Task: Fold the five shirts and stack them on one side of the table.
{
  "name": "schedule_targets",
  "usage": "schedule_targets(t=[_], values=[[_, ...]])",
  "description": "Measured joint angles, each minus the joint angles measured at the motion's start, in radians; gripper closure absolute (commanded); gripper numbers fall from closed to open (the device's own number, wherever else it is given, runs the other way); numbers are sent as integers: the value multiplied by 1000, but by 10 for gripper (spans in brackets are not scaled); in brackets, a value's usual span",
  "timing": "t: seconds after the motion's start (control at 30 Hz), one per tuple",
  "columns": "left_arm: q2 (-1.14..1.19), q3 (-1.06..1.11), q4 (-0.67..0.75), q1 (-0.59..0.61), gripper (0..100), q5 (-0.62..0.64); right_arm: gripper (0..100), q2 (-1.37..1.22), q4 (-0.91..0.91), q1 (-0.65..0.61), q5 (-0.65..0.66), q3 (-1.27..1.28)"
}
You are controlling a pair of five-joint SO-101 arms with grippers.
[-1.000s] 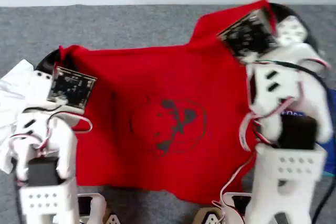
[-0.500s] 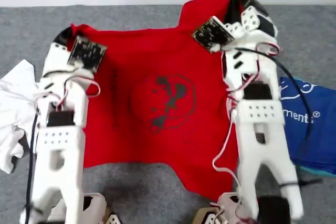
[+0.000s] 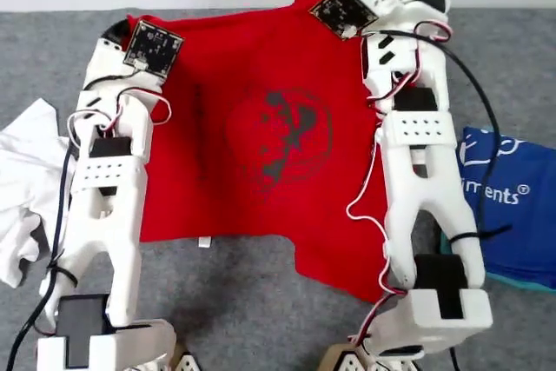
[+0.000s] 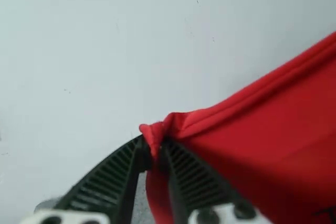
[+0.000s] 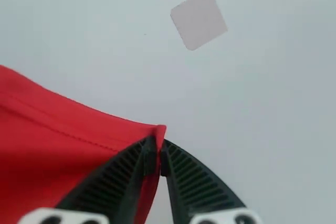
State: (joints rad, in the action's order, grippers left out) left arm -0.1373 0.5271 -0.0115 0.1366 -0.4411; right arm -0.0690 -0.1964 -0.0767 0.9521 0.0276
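Red shirt (image 3: 217,197) lies spread, print up, on the grey table (image 3: 243,319) between my arms; my left gripper (image 4: 153,153) is clamped on one far corner, my right gripper (image 5: 157,156) on the other; a white shirt (image 3: 22,180) lies crumpled to my left, a blue shirt (image 3: 508,206) to my right.

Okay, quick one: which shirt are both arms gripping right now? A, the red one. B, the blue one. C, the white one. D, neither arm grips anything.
A: the wrist views show the left fingers and the right fingers each pinched shut on an edge of the red shirt, while the white shirt and the blue shirt lie on the table to either side.
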Motion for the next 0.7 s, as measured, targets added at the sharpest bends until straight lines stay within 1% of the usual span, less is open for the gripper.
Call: schedule_targets(t=[0.13, 0.27, 0.33, 0.47, 0.7], values=[[0, -3, -5, 0, 996, 0, 988, -2, 0, 0, 15, 0], [0, -3, -80, 0, 996, 0, 988, 23, 21, 0, 17, 57], [0, -3, -127, 0, 996, -9, 988, 63, 81, 2, 17, 107], [0, -3, -252, 0, 995, -86, 988, 175, 239, 2, 17, 203], [0, -3, -503, 0, 995, -110, 989, 394, 499, 2, 17, 362]])
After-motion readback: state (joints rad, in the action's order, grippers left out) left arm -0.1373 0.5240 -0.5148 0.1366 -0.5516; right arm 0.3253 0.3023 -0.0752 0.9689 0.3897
